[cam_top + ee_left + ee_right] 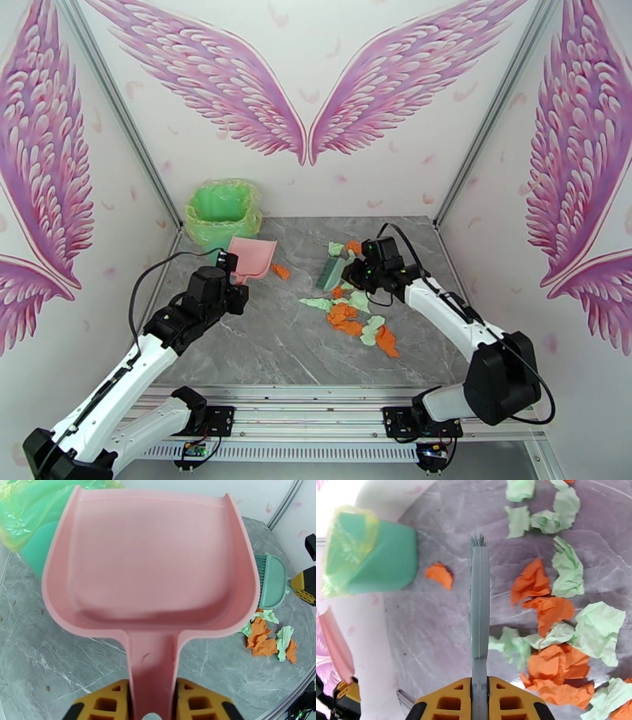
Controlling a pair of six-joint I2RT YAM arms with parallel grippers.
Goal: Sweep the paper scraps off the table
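Orange and mint-green paper scraps lie scattered right of centre on the grey marble table; they also show as paper scraps and paper scraps. One orange scrap lies apart, beside the dustpan; it is the lone scrap left of the brush. My left gripper is shut on the handle of the pink dustpan, with its gripper clamping the dustpan. My right gripper is shut on the teal brush; the brush juts forward from the gripper, just left of the pile.
A green bin lined with a yellowish bag stands at the table's back left corner, just behind the dustpan; it is the bin and bin. Silver rails edge the table's near side. Winged walls close in the three other sides.
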